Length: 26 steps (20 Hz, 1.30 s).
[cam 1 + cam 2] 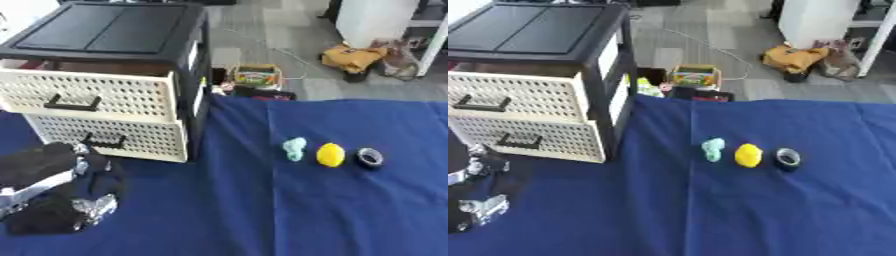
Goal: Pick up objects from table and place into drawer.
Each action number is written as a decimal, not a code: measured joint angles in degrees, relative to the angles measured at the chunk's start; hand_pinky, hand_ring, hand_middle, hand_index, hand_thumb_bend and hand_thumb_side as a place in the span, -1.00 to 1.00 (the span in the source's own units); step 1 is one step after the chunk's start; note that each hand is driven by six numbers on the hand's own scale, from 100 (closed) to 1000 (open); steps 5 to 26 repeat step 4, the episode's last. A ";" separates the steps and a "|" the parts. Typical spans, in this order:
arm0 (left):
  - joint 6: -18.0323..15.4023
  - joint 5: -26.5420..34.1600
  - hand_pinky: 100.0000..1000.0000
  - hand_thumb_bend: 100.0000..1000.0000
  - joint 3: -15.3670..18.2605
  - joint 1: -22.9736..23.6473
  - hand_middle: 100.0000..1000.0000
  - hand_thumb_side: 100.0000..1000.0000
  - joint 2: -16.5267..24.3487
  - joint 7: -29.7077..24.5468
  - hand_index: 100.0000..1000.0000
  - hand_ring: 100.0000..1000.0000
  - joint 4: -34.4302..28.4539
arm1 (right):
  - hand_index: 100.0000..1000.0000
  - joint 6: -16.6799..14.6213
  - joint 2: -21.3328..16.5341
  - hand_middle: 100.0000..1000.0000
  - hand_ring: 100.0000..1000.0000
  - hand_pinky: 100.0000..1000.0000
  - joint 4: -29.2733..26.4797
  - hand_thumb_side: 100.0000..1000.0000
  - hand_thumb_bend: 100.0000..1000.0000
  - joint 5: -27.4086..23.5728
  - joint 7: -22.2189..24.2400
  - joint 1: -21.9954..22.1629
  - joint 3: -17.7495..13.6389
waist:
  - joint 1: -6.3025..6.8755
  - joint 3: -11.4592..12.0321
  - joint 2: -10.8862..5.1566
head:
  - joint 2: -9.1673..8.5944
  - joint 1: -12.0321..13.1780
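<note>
Fingers on your left hand (52, 195) look curled in at the lower left, in front of the drawer unit (105, 80), and they hold nothing I can make out; your right hand shows in neither view. Mid-table on the blue cloth (262, 215) you have three objects in a row, well apart from the hand: a pale teal lump (295, 148), a yellow lemon-shaped piece (330, 154) just beside it, then a dark tape roll (370, 158). Further back, the upper drawer (87, 95) stands pulled out past the lower one (105, 132); its inside is hidden. My read: you're between picks. Next grab needs a reach across to the row, fingers opened first.
</note>
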 measured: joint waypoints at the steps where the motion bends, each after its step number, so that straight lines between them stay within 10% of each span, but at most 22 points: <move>1: -0.48 0.85 0.26 -1.00 0.76 0.04 -0.20 1.00 -0.59 0.52 0.56 -0.56 -0.17 | 0.49 -0.10 0.00 -0.06 0.42 0.21 0.00 1.00 -1.00 -0.01 0.01 0.06 0.00 | -0.01 0.03 -0.08 | 0.22 -0.35; 26: -1.96 5.14 0.37 -1.00 2.91 0.60 -0.15 1.00 -2.90 5.21 0.61 -0.51 -0.26 | 0.49 -0.55 0.00 -0.06 0.41 0.21 0.00 1.00 -1.00 -0.09 -0.08 0.20 -0.01 | -0.02 0.12 -0.26 | 0.59 -1.24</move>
